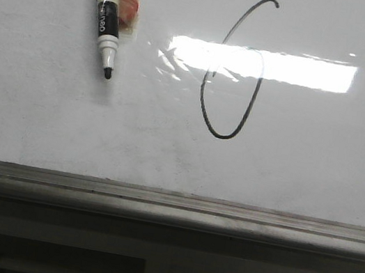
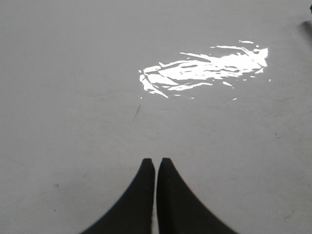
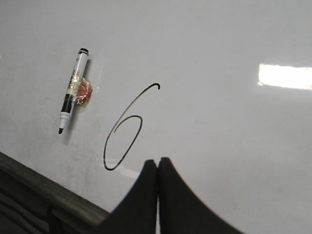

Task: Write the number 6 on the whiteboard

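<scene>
Hovering over the whiteboard (image 1: 43,126), my left gripper (image 2: 156,163) has its jaws pressed together on nothing above bare glossy surface near a bright light reflection (image 2: 204,70), and my right gripper (image 3: 158,163) likewise has its jaws pressed together and empty, its tips just beside the lower loop of the number 6 (image 3: 124,136). In the front view the number 6 (image 1: 233,82) sits mid-board, its loop crossing the reflection, while the black-tipped marker pen (image 1: 107,14), with clear tape and an orange piece (image 1: 129,5) on its barrel, lies well apart to its left, above the grey edge rail (image 1: 171,202).
</scene>
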Available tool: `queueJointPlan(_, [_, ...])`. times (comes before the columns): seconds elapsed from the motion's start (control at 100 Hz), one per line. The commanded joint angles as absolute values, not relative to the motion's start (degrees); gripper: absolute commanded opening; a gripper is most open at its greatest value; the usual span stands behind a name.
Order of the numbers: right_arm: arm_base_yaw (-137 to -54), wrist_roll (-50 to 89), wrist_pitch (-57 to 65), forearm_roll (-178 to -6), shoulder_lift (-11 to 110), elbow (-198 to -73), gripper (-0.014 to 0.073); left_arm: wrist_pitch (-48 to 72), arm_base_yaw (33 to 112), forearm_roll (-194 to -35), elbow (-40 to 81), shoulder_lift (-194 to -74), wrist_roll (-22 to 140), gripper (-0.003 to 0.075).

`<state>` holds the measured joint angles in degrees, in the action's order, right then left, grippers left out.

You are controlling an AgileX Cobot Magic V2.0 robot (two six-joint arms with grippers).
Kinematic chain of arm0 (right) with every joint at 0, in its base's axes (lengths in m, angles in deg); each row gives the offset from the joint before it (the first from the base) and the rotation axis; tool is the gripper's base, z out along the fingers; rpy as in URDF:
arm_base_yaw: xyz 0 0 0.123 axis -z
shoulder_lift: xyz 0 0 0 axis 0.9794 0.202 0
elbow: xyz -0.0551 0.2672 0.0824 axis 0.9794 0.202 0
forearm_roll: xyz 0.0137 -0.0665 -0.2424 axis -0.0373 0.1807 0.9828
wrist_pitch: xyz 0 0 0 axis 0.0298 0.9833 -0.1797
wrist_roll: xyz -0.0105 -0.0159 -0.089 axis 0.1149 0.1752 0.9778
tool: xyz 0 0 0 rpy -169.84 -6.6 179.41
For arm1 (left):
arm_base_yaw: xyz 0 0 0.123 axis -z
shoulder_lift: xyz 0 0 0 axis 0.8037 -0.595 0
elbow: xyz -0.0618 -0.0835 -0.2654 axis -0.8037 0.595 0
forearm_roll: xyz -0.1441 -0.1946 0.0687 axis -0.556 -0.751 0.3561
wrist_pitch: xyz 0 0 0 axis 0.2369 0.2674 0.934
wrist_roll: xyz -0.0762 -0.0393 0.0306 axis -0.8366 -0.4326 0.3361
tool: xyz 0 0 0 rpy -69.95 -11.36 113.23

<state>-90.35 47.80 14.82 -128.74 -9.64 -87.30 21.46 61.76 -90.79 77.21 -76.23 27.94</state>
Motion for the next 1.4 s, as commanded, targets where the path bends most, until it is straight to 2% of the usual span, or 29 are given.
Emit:
queueJointPlan(0.0, [-90.0, 48.5, 11.0, -129.8, -10.4, -88.7, -0.0051, 25.4, 62.1, -91.4, 80.0, -74.3, 27.3, -0.002])
queueJointPlan(0.12, [-89.9, 46.0, 7.5, -119.1, -10.4, -88.6, -0.0051, 25.4, 62.1, -91.4, 80.0, -74.3, 27.3, -0.002])
queueJointPlan(0.27, [-87.4, 16.9, 2.2, -87.4, -10.0, -86.2, -0.0051, 25.4, 62.1, -91.4, 80.0, -74.3, 27.3, -0.002])
queueJointPlan(0.36, [-84.5, 8.6, -2.2, -76.8, -10.2, -82.6, -0.0051, 25.4, 62.1, -91.4, 80.0, -74.3, 27.3, -0.002])
queueJointPlan(0.63, [-80.3, 8.3, -12.3, -74.3, -10.7, -73.4, -0.0051, 25.4, 62.1, -91.4, 80.0, -74.3, 27.3, -0.002])
queueJointPlan(1.39, [-80.1, 9.1, -11.0, -72.9, -10.7, -73.5, -0.0051, 25.4, 62.1, -91.4, 80.0, -74.3, 27.3, -0.002])
